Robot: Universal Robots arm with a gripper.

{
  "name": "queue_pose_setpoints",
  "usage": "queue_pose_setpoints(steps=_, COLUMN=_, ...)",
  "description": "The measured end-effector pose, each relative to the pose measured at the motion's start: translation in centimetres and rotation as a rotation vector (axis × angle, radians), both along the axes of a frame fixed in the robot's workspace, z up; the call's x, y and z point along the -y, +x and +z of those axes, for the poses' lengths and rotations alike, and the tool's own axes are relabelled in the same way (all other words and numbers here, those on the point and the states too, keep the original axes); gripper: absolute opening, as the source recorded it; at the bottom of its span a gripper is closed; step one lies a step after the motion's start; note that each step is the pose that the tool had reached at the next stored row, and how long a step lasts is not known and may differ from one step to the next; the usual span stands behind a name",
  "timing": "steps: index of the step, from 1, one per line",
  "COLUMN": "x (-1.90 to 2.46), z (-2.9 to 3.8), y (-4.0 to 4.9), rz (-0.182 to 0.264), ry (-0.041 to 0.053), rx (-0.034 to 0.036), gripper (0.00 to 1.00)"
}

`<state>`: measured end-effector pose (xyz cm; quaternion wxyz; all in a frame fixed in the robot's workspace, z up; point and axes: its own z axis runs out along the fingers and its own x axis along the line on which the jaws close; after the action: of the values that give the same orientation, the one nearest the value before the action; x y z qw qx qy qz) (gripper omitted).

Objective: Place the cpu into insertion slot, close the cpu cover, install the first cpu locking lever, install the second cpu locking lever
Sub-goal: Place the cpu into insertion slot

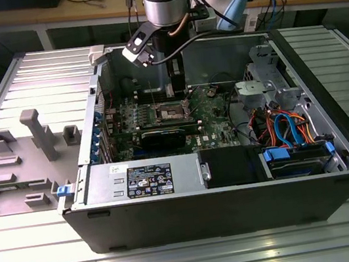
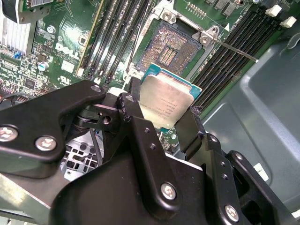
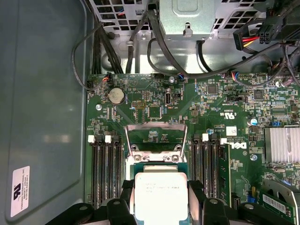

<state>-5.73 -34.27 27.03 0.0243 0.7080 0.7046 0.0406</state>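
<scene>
1 cpu (image 2: 167,99) in gripper (image 2: 161,113), nr 1 insertion slot (image 2: 171,49)

Silver-topped cpu (image 2: 166,105) tilted above open insertion slot (image 2: 171,49); cpu cover (image 3: 155,126) raised.

The gripper (image 2: 161,108) clamps the tilted cpu (image 2: 168,101); the open slot (image 2: 171,47) lies near, at its twelve o'clock.

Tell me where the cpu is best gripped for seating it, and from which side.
Grip it by two opposite thin edges, coming from above its metal top, as the gripper has it. The cpu is a flat square, so only its edges offer a pinch. That probably leaves the underside free to meet the insertion slot, whose cpu cover stands open.
</scene>
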Motion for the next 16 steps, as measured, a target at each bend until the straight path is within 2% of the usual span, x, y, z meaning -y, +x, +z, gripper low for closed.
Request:
queue_pose_setpoints(steps=6, x=0.00, z=-0.03, y=0.00, rz=0.000, ry=0.0000, rx=0.0001, gripper=0.54)
queue_pose_setpoints(steps=16, x=0.00, z=-0.48, y=0.00, rz=0.000, ry=0.0000, rx=0.0000, gripper=0.54)
